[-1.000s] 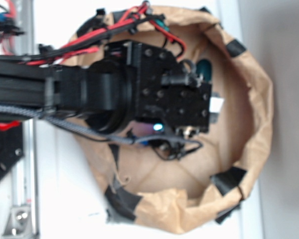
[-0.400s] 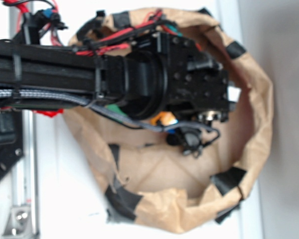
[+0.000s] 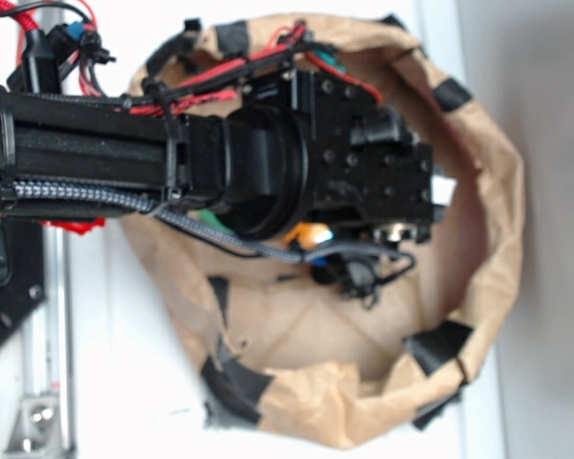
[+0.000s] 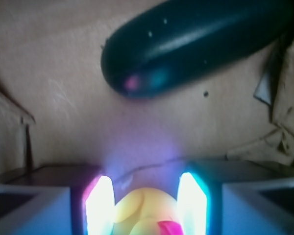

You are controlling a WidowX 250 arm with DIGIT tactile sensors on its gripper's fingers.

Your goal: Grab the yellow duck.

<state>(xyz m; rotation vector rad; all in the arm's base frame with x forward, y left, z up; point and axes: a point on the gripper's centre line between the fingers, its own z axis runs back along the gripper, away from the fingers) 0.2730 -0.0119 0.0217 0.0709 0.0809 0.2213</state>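
End effector [image 4: 143, 205] part-open — fingers flank yellow duck [image 4: 142, 215]; contact unclear.

The black arm [image 3: 172, 158] reaches over the paper-lined basket [image 3: 497, 191], an orange-yellow duck [image 3: 314, 235] peeking beneath it.

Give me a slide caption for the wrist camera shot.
Yellow duck sits between the gripper fingers, dark green capsule lying beyond on brown paper.
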